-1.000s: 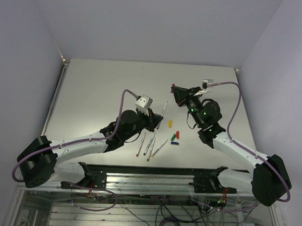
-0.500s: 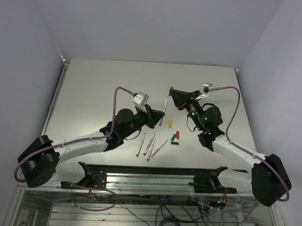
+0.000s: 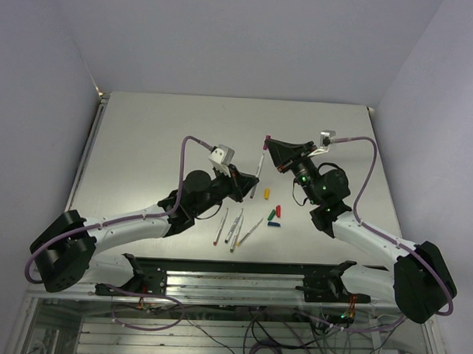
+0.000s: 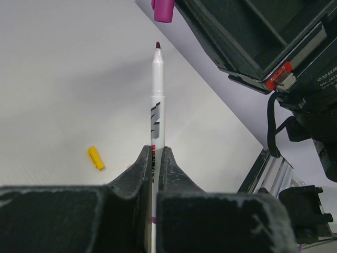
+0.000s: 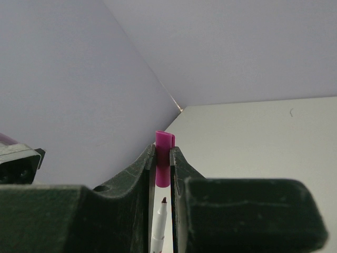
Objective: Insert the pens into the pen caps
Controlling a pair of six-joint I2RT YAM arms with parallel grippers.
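Note:
My left gripper is shut on a grey-silver pen and holds it upright off the table. In the left wrist view the pen sticks out past the gripper, its dark red tip pointing at a magenta pen cap. My right gripper is shut on that cap. In the right wrist view the cap sits between the fingertips of the gripper, and the pen tip is just below its open end, a small gap apart.
Four more pens lie on the table near its front edge. Beside them lie a yellow cap, a red cap, a green cap and a blue cap. The yellow cap also shows in the left wrist view.
My left gripper has moved the pen slightly, bringing its tip close under the cap. My right gripper has shifted slightly left with the cap.

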